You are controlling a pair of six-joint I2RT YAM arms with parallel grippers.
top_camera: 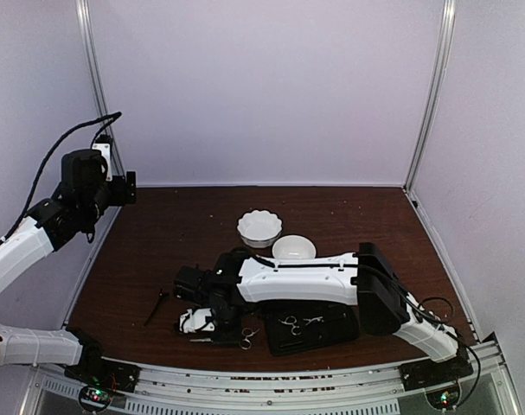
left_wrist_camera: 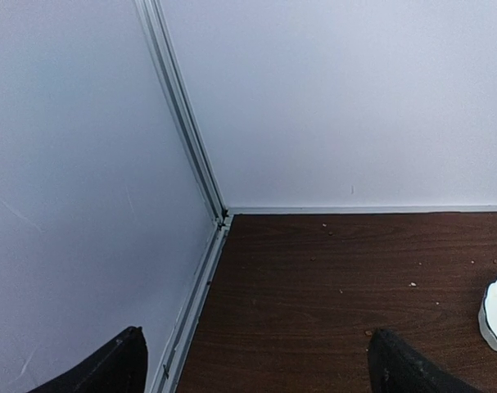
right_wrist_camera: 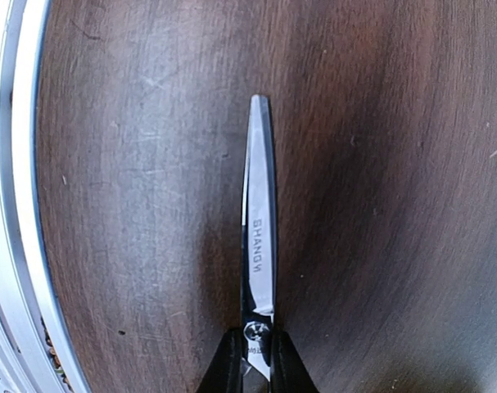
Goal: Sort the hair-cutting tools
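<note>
Silver scissors [right_wrist_camera: 260, 246] clamped in right pincer [right_wrist_camera: 257, 360]; left pincer [left_wrist_camera: 256, 367] gapes wide, empty

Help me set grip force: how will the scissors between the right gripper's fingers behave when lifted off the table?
Probably stiff: the scissors look like polished metal, blades closed. Likely slippery, since the right gripper pinches that narrow, shiny steel near the pivot. They may tip blade-down, as the whole blade reaches beyond the grip.
</note>
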